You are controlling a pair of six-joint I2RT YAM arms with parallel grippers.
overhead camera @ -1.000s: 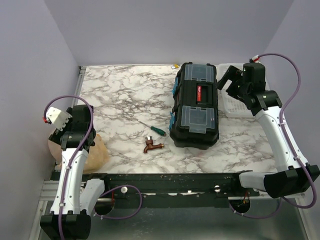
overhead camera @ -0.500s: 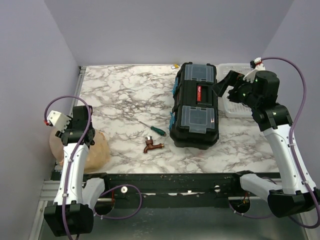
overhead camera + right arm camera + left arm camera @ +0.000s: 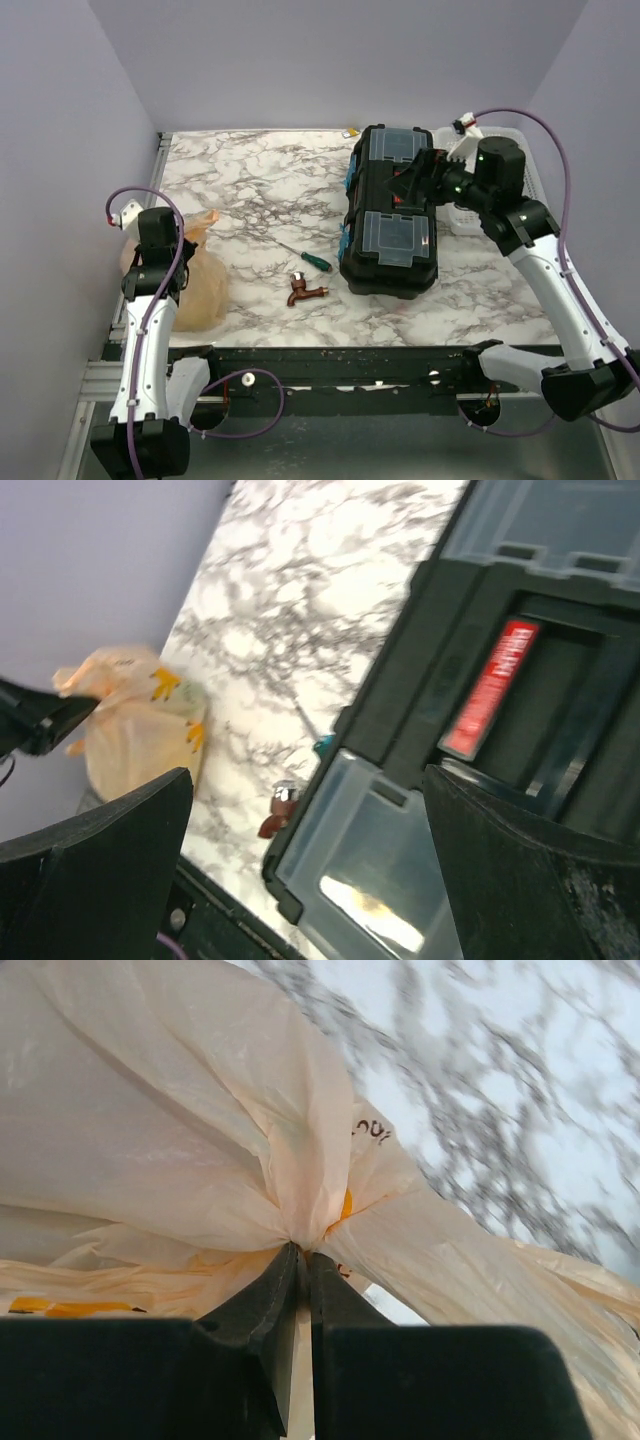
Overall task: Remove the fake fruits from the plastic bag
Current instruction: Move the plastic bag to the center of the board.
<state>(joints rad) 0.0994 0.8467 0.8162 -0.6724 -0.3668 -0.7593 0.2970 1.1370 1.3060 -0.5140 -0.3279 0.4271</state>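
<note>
Left pincer [image 3: 303,1252]: jaws together, clamped on a gathered twist of film at the top of the plastic bag [image 3: 200,1140]. In the overhead view this pincer [image 3: 193,224] sits at the left edge of the frame, with the plastic bag [image 3: 197,288] hanging below it and bulging toward the lower right, its bottom on the desk [image 3: 250,190] near the front rail. The film is peach-orange and crinkled. Yellow-orange patches show through it – whether they are fruits or print cannot be told.

Right pincer [image 3: 308,780]: fingers wide apart, nothing between them. Overhead, it [image 3: 420,178] hovers above the black toolbox [image 3: 390,210], right of centre. Its wrist view looks across the toolbox lid to the plastic bag [image 3: 130,725] at the left of that frame.

Other items – a green-handled screwdriver [image 3: 305,257] and a brown tap [image 3: 305,291] lie on the desk between bag and toolbox, apart from both. A white basket [image 3: 458,216] stands just beside the toolbox, on its right.
</note>
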